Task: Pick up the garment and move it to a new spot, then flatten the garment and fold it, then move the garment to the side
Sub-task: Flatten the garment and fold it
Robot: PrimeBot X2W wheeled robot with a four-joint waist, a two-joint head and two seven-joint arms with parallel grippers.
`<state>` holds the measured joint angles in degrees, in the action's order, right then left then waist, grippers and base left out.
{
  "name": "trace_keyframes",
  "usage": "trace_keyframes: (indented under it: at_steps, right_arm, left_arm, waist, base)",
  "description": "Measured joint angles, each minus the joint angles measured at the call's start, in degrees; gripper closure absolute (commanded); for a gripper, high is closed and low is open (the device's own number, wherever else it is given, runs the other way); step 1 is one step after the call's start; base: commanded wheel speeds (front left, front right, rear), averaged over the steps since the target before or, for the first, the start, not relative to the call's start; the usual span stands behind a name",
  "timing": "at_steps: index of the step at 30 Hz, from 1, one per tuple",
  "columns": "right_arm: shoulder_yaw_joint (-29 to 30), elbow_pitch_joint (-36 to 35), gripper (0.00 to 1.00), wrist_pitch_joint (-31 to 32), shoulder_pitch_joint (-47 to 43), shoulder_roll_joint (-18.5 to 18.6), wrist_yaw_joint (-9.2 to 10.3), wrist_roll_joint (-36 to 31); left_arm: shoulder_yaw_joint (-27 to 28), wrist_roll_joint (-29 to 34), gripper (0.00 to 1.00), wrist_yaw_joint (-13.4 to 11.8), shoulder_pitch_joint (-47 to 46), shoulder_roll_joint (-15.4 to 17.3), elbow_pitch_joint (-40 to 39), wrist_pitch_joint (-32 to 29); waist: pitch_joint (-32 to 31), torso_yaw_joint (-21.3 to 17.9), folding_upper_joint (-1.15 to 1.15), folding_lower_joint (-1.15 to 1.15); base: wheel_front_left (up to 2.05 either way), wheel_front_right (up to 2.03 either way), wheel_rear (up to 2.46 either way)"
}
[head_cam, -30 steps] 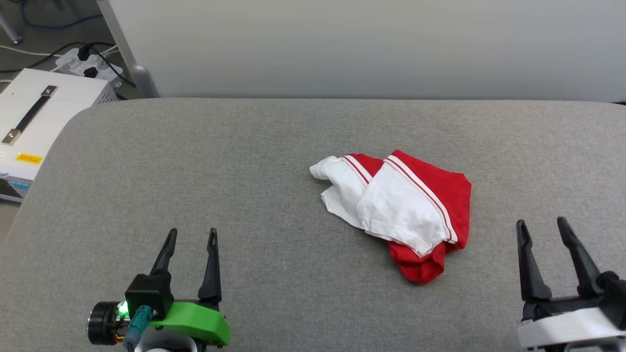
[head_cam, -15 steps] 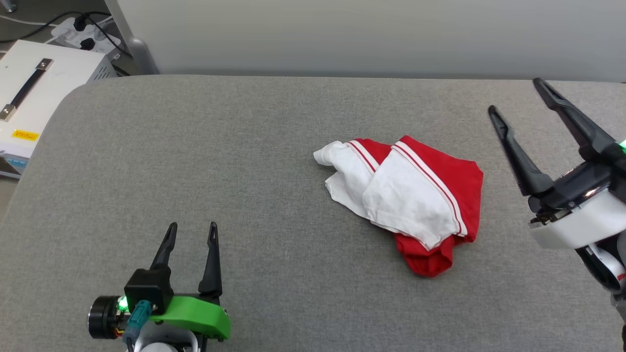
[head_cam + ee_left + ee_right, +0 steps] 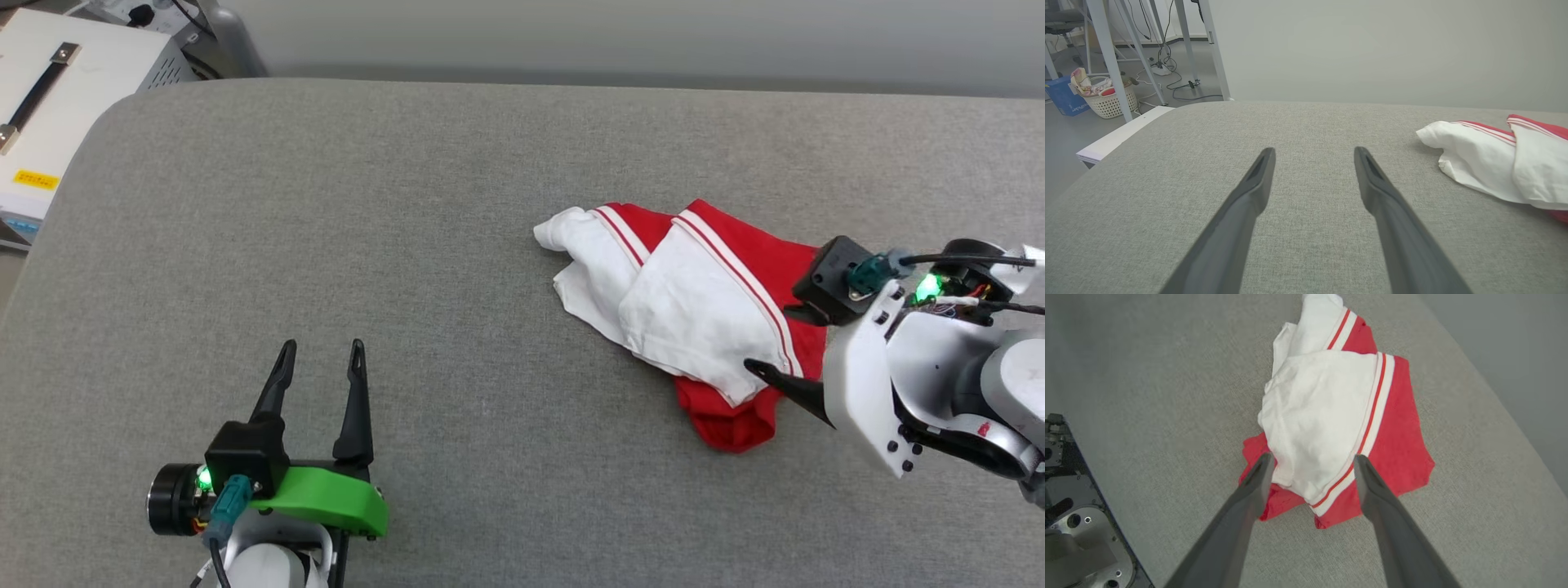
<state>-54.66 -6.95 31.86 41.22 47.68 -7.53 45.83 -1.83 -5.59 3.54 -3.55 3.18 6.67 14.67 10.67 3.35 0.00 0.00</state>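
At the right jaws: spread wide and empty, tilted down over the near right edge of the garment (image 3: 710, 318), straddling the white sleeve and its striped trim in the right wrist view; whether touching cloth, cannot tell. At the left jaws: equally wide and empty, hovering low over bare grey surface (image 3: 408, 245), well apart from the cloth. On that surface, right of centre: lying bunched, white sleeves heaped over red body. Probably light, soft and limp; likely to sag and unfurl once lifted, unlikely to slide on the woven cover; best pinched through several layers at a thick edge, such as the trimmed sleeve seam between the right jaws. From the right wrist view: red hem bulging out beneath the sleeve, close up; from the left wrist view: low side-on look at the puffed height of the sleeve; from the head view: flat outline and overall place instead.
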Motion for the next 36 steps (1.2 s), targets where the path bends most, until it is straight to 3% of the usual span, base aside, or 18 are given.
trace_keyframes:
  at_steps: [5,11,16,17,18,19,27,36]
  right_arm:
    - [-5.77,3.79,0.00,2.68,4.27,-1.08,0.00,1.35]
    - [-14.64,13.36,0.00,1.96,6.48,-3.53,0.00,2.96]
    - [-16.15,16.26,0.00,-0.58,6.96,-3.47,0.00,3.52]
    - [-16.31,16.39,0.21,-1.34,6.96,-3.53,0.00,4.04]
    - [-16.48,16.47,0.67,-2.68,6.97,-3.59,0.00,4.76]
    - [-16.61,16.58,1.00,-4.16,6.97,-3.71,0.00,5.35]
    - [-11.37,12.46,1.00,-15.46,3.15,-3.22,0.01,14.60]
    - [2.19,7.58,1.00,-27.96,-8.16,1.91,0.01,28.51]
  left_arm:
    - [-0.67,-0.64,0.00,-0.04,-1.32,-0.02,-0.09,0.00]
    - [-1.76,-1.82,0.00,-0.78,-3.43,-0.05,0.03,0.00]
    - [-1.93,-2.43,0.00,-1.25,-3.66,-0.07,0.54,0.00]
    - [-1.93,-2.54,0.00,-1.29,-3.66,-0.05,0.65,-0.01]
    - [-1.96,-2.63,0.00,-1.31,-3.65,-0.07,0.83,0.00]
    - [-1.98,-2.66,0.00,-1.34,-3.64,-0.07,1.03,-0.01]
    - [-1.96,-2.98,0.00,-1.85,-2.57,-0.08,1.37,0.00]
    - [-2.16,-3.04,0.00,-1.89,-0.55,-0.09,1.29,0.00]
  waist:
    - [2.36,0.76,0.00,0.00]
    - [6.70,2.40,0.00,0.00]
    - [7.79,3.28,0.00,0.00]
    - [7.69,3.29,0.00,0.00]
    - [7.49,3.28,0.00,0.00]
    - [7.23,3.23,0.00,0.00]
    - [3.42,1.79,0.00,0.00]
    - [0.41,-1.57,0.00,0.00]
  base:
    - [0.00,0.00,0.00]
    - [0.00,0.00,0.00]
    - [0.00,0.00,0.00]
    - [0.00,0.00,0.00]
    - [0.00,0.00,0.00]
    - [0.00,0.00,0.00]
    - [0.00,0.00,0.00]
    - [0.00,0.00,0.00]
